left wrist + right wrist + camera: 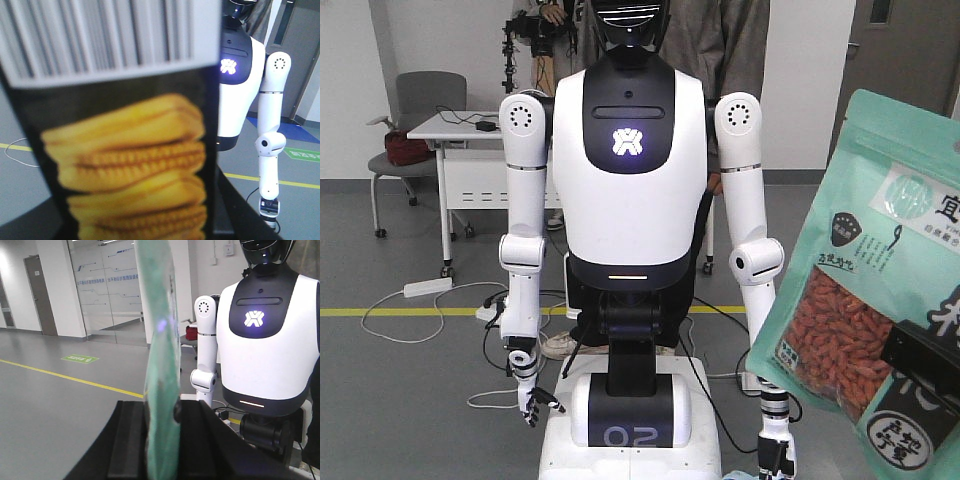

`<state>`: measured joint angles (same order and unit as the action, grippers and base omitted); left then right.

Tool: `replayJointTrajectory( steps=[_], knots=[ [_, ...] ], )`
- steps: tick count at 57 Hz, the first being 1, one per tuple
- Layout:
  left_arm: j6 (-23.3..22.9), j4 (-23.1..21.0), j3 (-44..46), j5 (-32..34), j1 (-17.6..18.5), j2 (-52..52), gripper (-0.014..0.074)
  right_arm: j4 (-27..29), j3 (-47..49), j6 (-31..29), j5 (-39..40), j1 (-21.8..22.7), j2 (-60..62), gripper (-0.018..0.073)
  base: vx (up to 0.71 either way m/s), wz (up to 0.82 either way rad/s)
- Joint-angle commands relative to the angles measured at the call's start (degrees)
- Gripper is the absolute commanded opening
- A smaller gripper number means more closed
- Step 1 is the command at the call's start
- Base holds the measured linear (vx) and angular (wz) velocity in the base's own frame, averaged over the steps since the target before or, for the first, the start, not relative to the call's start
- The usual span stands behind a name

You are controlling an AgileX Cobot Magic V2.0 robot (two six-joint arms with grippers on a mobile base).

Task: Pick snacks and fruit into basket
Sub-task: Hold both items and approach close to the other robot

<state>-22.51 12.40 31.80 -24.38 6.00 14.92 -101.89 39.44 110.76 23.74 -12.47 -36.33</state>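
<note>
Right gripper clamped the pouch — edge-on between its black jaws.
A blurred corn pack hid the left gripper — I couldn't tell its grip.

I read the snacks pouch as thin plastic film: matt mint-green, with a glossy clear window. Edge-on, it looks soft and slightly crinkled. The right gripper pinching it is matt black plastic. The humanoid robot opposite wears glossy white shells and a shiny black chest panel. The floor is smooth grey with a dull sheen. The corn packet looks glossy-printed, though blurred.
</note>
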Motion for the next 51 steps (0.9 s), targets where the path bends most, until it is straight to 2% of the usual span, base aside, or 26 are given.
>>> replayJointTrajectory(
  steps=[1,51],
  knots=[
    [0.1,0.4,2.1,5.8,0.4,0.7,0.0002,-0.2,1.8,0.0,-1.8,0.2,0.0,-0.0009,0.06,0.01],
    [0.1,0.4,2.1,5.8,0.4,0.7,0.0002,-0.1,1.8,0.0,-1.9,0.2,0.0,-0.0009,0.08,-0.01]
  ],
)
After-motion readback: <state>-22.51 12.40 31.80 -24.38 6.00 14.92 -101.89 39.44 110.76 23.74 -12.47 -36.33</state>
